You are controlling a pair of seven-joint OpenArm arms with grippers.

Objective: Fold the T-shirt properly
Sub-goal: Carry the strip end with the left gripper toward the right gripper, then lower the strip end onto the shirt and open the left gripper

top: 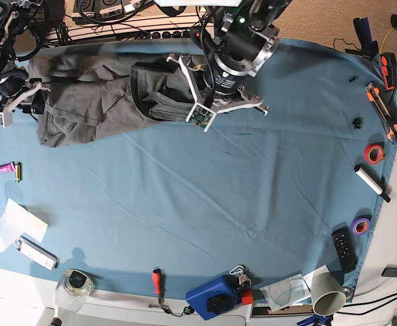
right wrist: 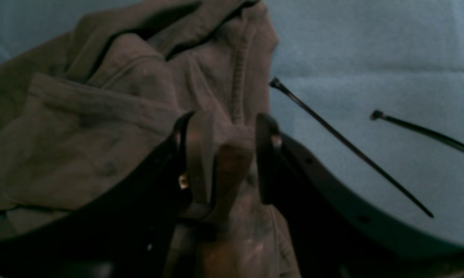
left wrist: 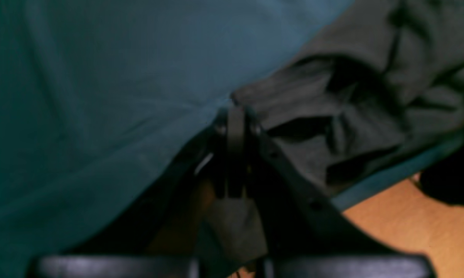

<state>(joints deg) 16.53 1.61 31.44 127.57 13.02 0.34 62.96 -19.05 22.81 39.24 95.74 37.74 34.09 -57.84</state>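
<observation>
Left pincer (left wrist: 235,116) pressed together at the T-shirt (left wrist: 370,96) edge; right pincer (right wrist: 226,127) part open above bunched cloth; base view shows both.

No text, label, brand, number or sign is legible anywhere in these three views.

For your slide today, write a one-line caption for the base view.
Two arms work a crumpled dark T-shirt at the far edge of a blue tablecloth.
</observation>
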